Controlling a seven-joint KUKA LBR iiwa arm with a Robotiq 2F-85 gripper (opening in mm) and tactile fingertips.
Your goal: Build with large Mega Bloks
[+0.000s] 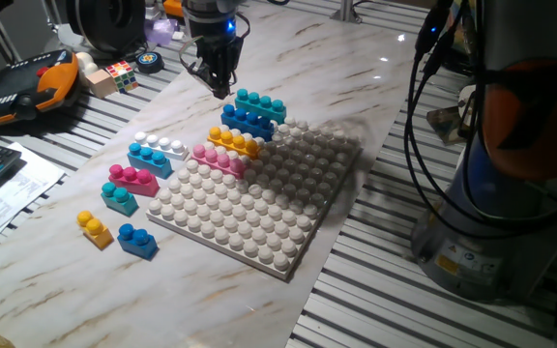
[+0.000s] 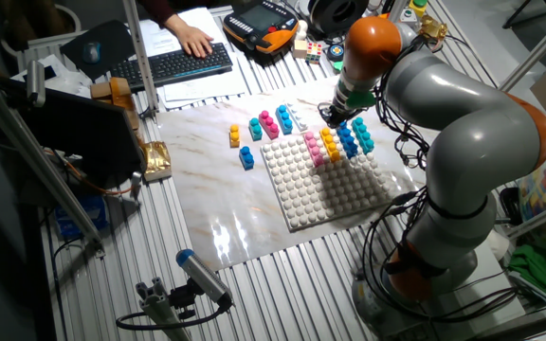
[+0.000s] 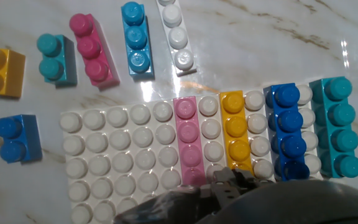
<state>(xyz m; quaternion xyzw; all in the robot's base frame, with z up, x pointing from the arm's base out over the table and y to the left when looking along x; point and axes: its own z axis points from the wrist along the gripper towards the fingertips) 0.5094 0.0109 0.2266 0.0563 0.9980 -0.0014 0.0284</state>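
Right now the gripper (image 1: 222, 85) hangs over the far edge of the white baseplate (image 1: 259, 208), touching no brick. Its fingers look close together with nothing between them, but I cannot tell if they are fully closed.

On the baseplate, by that edge, four long bricks lie side by side: pink brick (image 3: 188, 140), yellow brick (image 3: 235, 130), dark blue brick (image 3: 289, 134) and teal brick (image 3: 337, 127).

The hand view shows them as flat neat rows.

Beside the baseplate, on the marble table (image 1: 56, 271), lie loose bricks: white brick (image 3: 176, 34), light blue brick (image 3: 135, 38), magenta brick (image 3: 91, 48), small teal brick (image 3: 55, 59), small yellow brick (image 3: 0, 71) and small blue brick (image 3: 16, 138).

Only the other fixed view shows a person's hand (image 2: 195, 40) by a keyboard (image 2: 173, 64).
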